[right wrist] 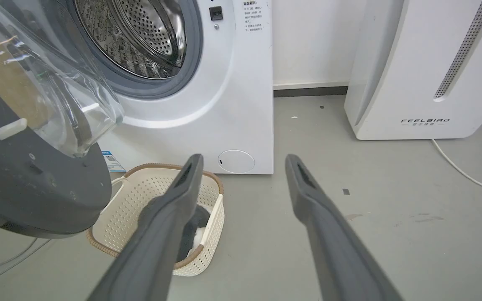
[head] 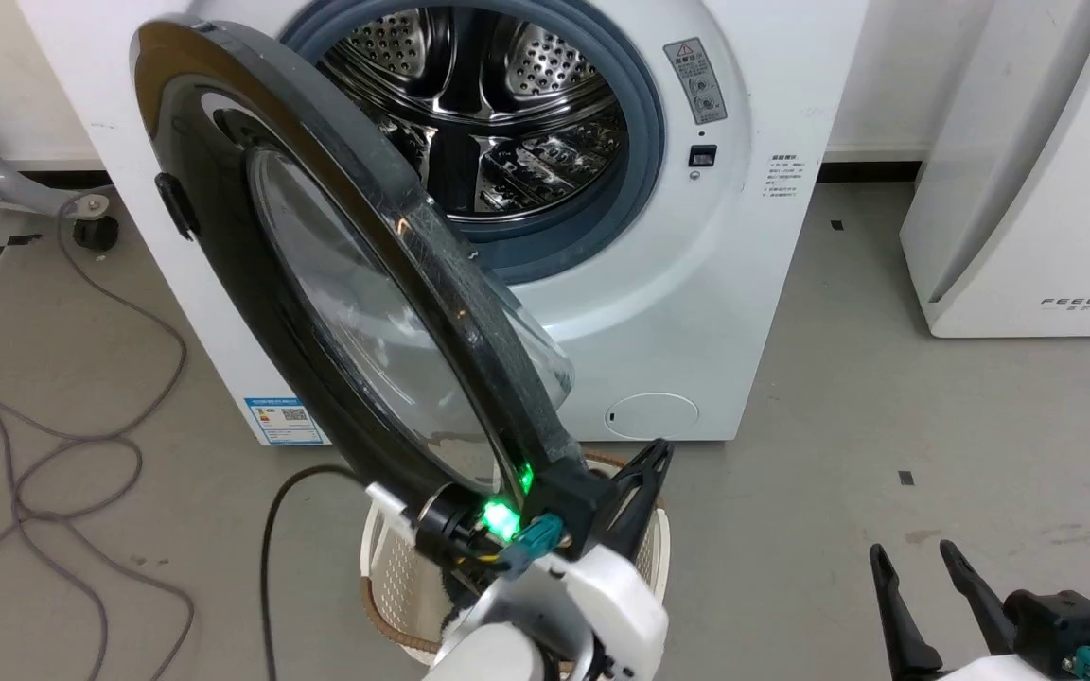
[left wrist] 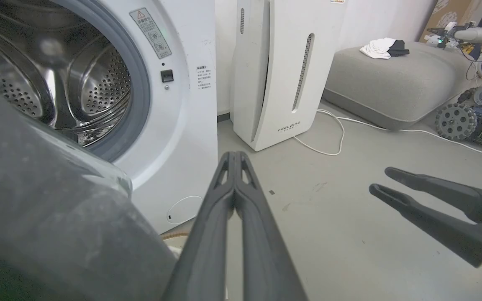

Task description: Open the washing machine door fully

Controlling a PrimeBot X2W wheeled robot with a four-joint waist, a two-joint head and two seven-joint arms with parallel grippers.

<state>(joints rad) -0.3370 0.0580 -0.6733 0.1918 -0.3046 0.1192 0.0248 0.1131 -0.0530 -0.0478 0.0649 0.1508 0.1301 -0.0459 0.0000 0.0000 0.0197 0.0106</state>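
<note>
Head view: the large round glossy black washing machine door with a clear domed glass centre [head: 356, 274] stands swung out from the big white front-loading washing machine [head: 696, 284]. It runs from the upper left of the frame down to lower centre, leaving the steel perforated drum [head: 498, 104] and its grey rubber ring exposed. The left gripper [head: 657, 456] sits at lower centre, just beside the door's bottom edge, with its two dark fingers pressed together on nothing; whether it touches the door cannot be told. The right gripper [head: 912, 549] is at lower right, well apart from the door, its fingers spread and empty. A white perforated laundry basket with a brown rim [right wrist: 119, 209] stands on the grey floor below the door. A white FEELBIRD appliance [head: 1028, 189] fills the upper right.
</note>
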